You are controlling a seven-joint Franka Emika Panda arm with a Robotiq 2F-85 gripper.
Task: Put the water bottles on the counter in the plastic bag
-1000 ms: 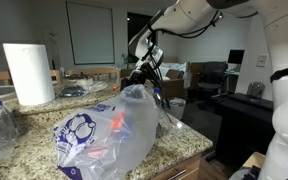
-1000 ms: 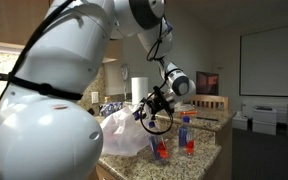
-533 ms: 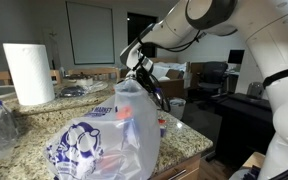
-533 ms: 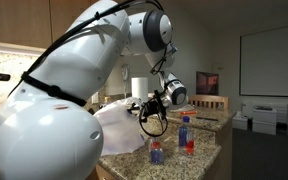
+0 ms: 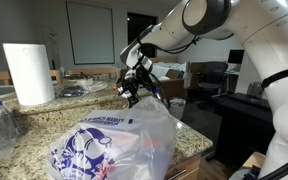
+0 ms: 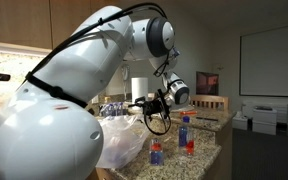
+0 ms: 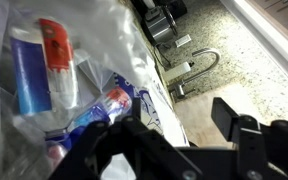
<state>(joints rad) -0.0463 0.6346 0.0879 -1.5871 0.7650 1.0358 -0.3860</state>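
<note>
Below my spread, empty hand (image 5: pixel 133 88), the crinkled translucent plastic bag (image 5: pixel 114 145) slumped on the speckled granite bench (image 5: pixel 32 133).

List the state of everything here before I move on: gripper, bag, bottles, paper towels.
gripper: open, holding nothing, above the bag.
plastic bag: slumped on the counter, with bottles inside.
bottles in the bag: lying jumbled.
two loose bottles: upright on the counter, outside the bag.
paper towel roll: standing upright.
</note>
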